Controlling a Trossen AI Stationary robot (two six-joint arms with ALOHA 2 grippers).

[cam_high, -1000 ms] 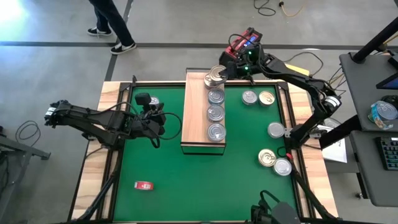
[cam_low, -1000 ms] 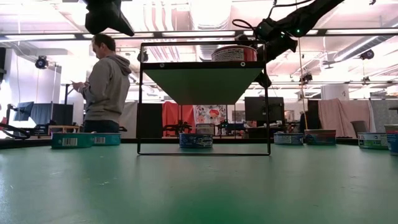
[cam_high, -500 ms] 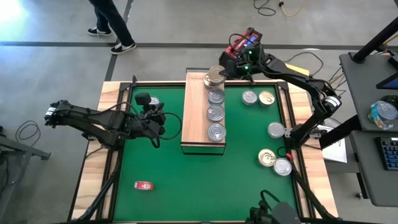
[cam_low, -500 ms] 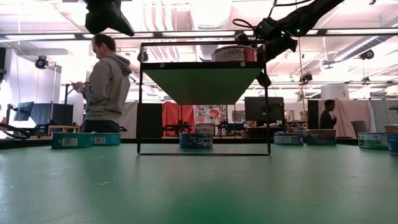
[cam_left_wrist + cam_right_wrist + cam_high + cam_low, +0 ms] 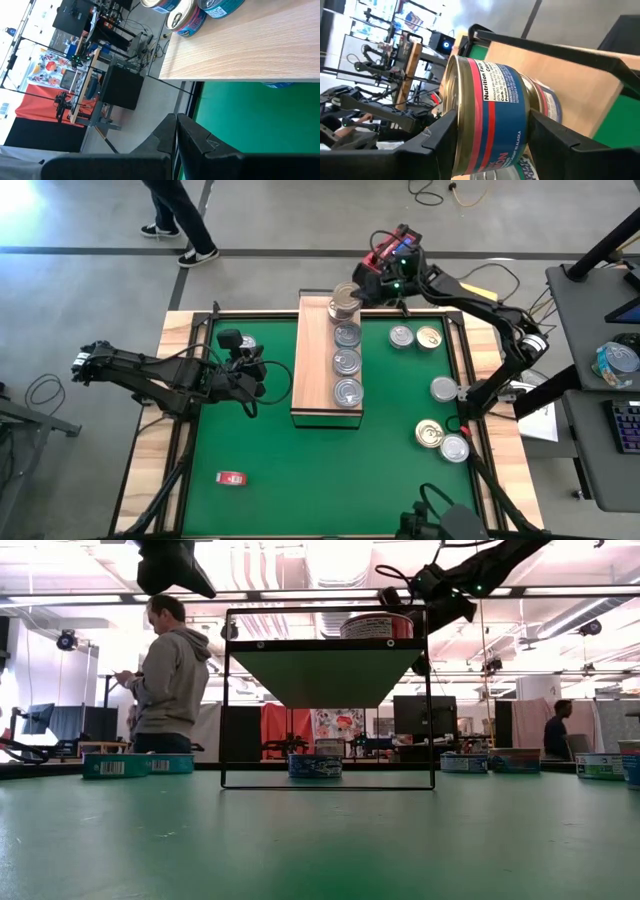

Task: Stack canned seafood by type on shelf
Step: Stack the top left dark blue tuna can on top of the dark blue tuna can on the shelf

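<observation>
The shelf [image 5: 318,360] is a light-wood board standing on the green mat. Three silver-lidded cans [image 5: 347,362] sit in a row on it. At its far end my right gripper [image 5: 349,296] is shut on a can with a blue and red label [image 5: 495,110]. Another can [image 5: 549,104] shows close behind that one. My left gripper [image 5: 250,387] hovers left of the shelf, shut and holding nothing; its wrist view shows the shelf board [image 5: 250,50] and cans [image 5: 187,20] ahead. In the low view the nearest shelf can [image 5: 376,625] hides the held one. My right gripper pinches the can across its two flat ends, one finger [image 5: 437,135] against one end's rim [image 5: 454,117], the other finger on the opposite end. The fingers come from the shelf's far right, slanting slightly down. The can sits tilted over the shelf's far end; whether it rests on anything I cannot tell.
Loose cans lie on the mat right of the shelf: a silver one [image 5: 401,336] and a gold one [image 5: 429,337] at the far side, one [image 5: 443,388] midway, two [image 5: 430,432] nearer. One can [image 5: 245,342] lies by the left arm. A small red flat object [image 5: 231,477] lies near left.
My right gripper has shut on the can at the shelf's far end, and the can has shifted slightly in its hold. My left arm has kept still.
</observation>
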